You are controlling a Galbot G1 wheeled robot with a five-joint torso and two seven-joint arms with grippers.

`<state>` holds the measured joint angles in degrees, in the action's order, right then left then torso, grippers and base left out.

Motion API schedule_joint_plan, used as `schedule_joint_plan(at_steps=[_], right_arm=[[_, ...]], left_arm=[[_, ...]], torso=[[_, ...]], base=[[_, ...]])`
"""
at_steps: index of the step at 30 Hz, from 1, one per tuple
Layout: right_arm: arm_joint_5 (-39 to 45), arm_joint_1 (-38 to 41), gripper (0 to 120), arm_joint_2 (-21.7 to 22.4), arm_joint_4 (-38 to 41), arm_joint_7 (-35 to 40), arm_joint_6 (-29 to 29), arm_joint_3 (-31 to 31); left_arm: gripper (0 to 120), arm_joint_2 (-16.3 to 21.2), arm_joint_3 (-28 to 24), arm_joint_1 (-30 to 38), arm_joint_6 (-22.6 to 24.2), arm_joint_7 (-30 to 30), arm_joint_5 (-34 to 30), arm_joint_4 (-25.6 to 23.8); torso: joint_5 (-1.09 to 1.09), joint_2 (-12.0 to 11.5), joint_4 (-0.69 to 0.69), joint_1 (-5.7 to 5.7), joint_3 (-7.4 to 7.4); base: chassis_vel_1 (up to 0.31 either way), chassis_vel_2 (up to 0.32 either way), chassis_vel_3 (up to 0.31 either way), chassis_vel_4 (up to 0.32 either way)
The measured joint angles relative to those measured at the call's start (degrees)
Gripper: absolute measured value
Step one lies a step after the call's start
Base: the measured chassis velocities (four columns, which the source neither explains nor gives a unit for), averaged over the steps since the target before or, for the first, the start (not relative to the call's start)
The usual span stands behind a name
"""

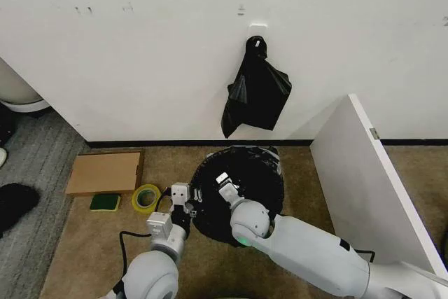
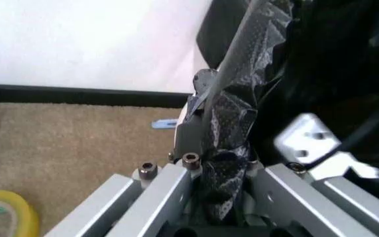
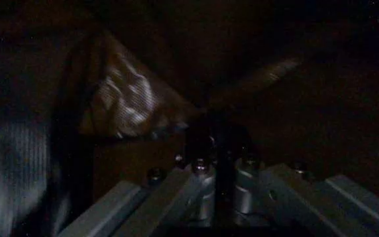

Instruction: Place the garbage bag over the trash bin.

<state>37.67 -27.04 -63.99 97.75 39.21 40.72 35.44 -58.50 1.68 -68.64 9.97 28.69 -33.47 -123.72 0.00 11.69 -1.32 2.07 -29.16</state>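
1. The garbage bag [image 1: 241, 173] sat draped over the trash bin on the carpet below the wall.
2. Left gripper [image 1: 190, 204] stood at the bin's left rim, fingers [image 2: 189, 136] clamped on bag plastic.
3. Right gripper [image 1: 225, 185] reached inside the bag; it was shut.

Bag [image 1: 241, 180]: glossy black, fine dotted texture. Hanging bundle [image 1: 257, 92]: black. Tape [image 1: 145, 197]: yellow. Cardboard [image 1: 105, 172]: tan. Carpet [image 1: 91, 243]: brown. Wall [image 1: 140, 47]: white.
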Motion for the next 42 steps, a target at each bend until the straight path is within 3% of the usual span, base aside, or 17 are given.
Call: schedule_joint_plan(at_steps=[8, 21, 33, 42], right_arm=[[0.6, 0.1, 0, 2.5, 6.1, 0.0, -0.1, -0.6], [-1.0, 4.6, 0, -4.4, -4.2, -0.1, -2.0, 2.1], [-0.8, 6.0, 0, -4.3, -6.5, -0.4, -2.2, 2.6], [2.7, 3.6, 0, -0.1, 2.8, 0.7, -1.6, -0.3]], left_arm=[[0, 0.2, 0.5, 0.1, 0.0, 0.2, -0.3, 0.9], [0, 0.6, -0.2, -1.0, 0.0, -0.8, -0.5, -1.5], [0, 0.8, -0.1, -1.1, -0.1, -1.1, -0.8, -2.1], [0, 0.6, 2.0, 0.3, -0.4, -0.3, -2.5, 1.1]], torso=[[0.0, 0.0, -0.01, 0.0, 0.0], [0.0, 0.0, 0.01, 0.0, 0.0], [0.0, 0.0, 0.0, 0.0, 0.0], [0.0, 0.0, 0.0, 0.0, 0.0]], base=[[0.0, 0.0, 0.0, 0.0], [0.0, 0.0, 0.0, 0.0], [0.0, 0.0, 0.0, 0.0], [0.0, 0.0, 0.0, 0.0]])
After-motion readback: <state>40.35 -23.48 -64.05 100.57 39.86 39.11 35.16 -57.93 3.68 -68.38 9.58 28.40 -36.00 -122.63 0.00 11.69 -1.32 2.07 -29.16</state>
